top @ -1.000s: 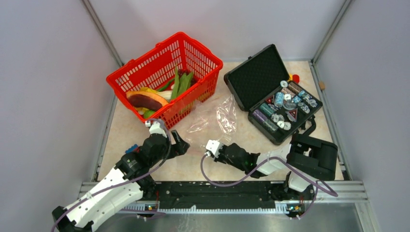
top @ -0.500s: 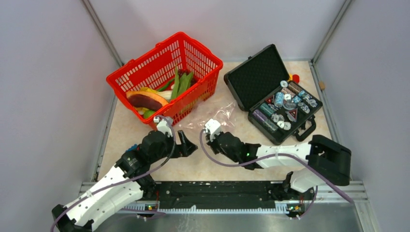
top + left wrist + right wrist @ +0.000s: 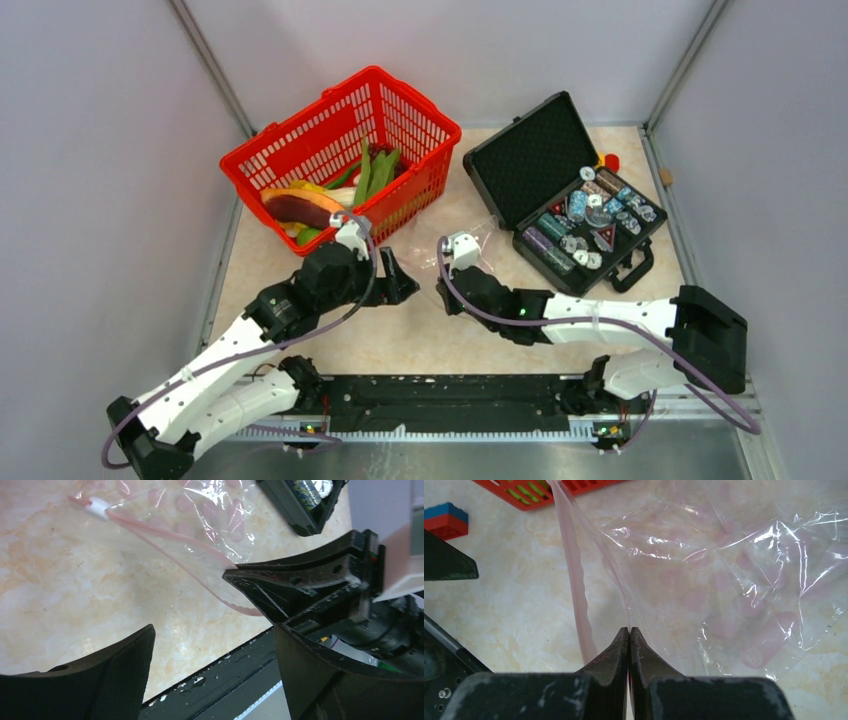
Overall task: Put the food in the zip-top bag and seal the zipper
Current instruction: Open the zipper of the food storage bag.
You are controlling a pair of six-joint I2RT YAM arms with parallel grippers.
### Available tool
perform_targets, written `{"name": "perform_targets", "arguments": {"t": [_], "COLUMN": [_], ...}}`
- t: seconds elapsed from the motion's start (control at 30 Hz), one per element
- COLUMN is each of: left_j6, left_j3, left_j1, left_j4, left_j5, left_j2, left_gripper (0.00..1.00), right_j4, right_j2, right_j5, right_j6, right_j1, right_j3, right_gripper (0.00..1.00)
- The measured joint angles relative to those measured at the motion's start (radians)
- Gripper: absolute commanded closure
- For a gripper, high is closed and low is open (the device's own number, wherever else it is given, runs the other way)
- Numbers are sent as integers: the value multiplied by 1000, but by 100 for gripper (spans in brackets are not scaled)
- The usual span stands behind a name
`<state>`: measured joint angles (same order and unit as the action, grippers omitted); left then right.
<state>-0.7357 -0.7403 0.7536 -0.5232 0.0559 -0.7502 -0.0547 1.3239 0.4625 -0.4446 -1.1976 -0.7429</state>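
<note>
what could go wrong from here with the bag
The right hand pinches one lip of the zipper with only its fingertips, so the zip-top bag may slip free when lifted. The open left hand sits close beside it. Reaching for the other lip, it could bump the right hand or catch both lips, keeping the mouth shut.

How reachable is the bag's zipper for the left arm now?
Probably yes: the open left gripper faces the zipper with only bare table between; the right gripper pinches it nearby.
</note>
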Motion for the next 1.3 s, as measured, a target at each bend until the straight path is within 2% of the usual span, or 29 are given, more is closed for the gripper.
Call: {"name": "perform_targets", "arguments": {"t": [0.3, 0.6, 0.83, 0.93, 1.0, 1.13, 1.3], "left_j6": [-77, -112, -130, -136, -142, -146, -130], "left_j3": [78, 118, 135, 143, 154, 163, 163], "left_j1": [8, 12, 13, 13, 13, 13, 13], "left_j4": [47, 141, 208, 212, 219, 226, 238], "left_j5": [-106, -127, -132, -143, -153, -178, -196], "left_j2": [-24, -85, -82, -114, -138, -166, -178], "left_gripper": [17, 16, 21, 31, 41, 48, 73], "right_j4": [-34, -35, -47, -79, -101, -109, -114], "right_j2": [-27, -27, -19, -20, -26, -43, -85], "right_j5": [20, 14, 4, -5, -11, -15, -20], "right_j6": [-66, -62, -57, -56, -54, -47, -31], "right_j1": [0, 0, -4, -5, -5, -7, -11], "right_j3": [0, 0, 0, 5, 16, 25, 37], "right_gripper": [100, 100, 100, 100, 100, 100, 100]}}
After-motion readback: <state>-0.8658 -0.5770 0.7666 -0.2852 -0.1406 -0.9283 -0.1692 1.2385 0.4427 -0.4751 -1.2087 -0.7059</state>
